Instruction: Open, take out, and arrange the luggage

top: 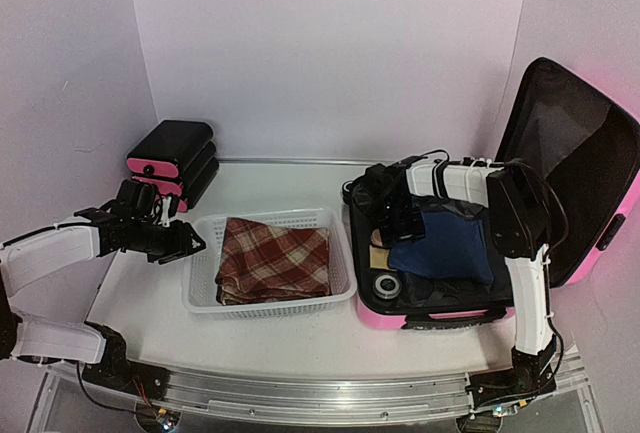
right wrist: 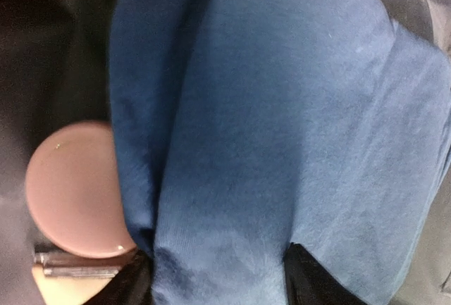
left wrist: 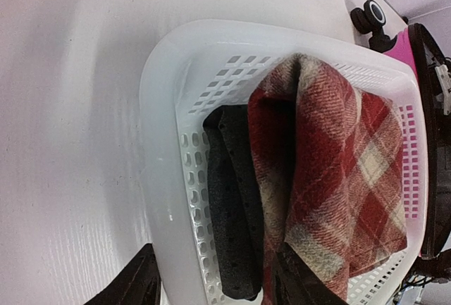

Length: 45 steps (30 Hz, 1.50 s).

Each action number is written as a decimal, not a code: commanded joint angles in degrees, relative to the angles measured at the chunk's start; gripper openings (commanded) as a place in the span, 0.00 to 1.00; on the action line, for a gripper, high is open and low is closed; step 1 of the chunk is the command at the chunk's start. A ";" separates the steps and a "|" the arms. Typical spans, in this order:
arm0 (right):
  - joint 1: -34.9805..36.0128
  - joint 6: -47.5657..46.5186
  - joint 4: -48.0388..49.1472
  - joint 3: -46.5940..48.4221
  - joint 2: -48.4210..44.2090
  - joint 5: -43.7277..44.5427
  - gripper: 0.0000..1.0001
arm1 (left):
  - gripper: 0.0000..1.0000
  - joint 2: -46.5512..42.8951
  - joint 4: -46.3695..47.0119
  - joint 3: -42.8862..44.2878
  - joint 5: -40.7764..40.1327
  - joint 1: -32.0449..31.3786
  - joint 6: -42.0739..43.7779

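The pink luggage lies open at the right, its lid standing against the right wall. A blue cloth lies in it on black items. My right gripper is down inside the luggage. In the right wrist view it is open, with the blue cloth bunched between its spread fingers. My left gripper hovers at the white basket's left end. In the left wrist view it is open and empty, straddling the basket rim.
The white mesh basket holds a folded red plaid cloth and a black cloth. A black drawer unit with pink fronts stands at the back left. A round pink item lies beside the blue cloth. A luggage wheel is beyond the basket.
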 commanded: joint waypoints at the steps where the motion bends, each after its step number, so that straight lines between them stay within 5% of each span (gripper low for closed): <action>1: -1.54 -0.20 3.60 -1.88 -1.43 0.08 0.53 | 0.54 0.45 0.95 3.34 0.62 -0.22 0.81; 6: -2.59 -2.41 6.75 -4.61 -4.58 -3.30 0.26 | 0.54 0.97 0.97 3.92 0.90 -0.24 0.81; 14: -5.38 -6.30 12.00 -10.19 -11.15 -12.77 0.00 | 0.53 1.12 0.94 4.10 1.04 -0.22 0.64; 33: -16.45 -9.13 22.75 -21.27 -22.00 -45.67 0.00 | 0.54 0.72 0.97 3.74 1.24 -0.31 0.51; 45: -16.84 -5.83 24.95 -23.66 -29.84 -61.88 0.00 | 0.50 1.47 1.22 3.66 1.51 -0.35 0.20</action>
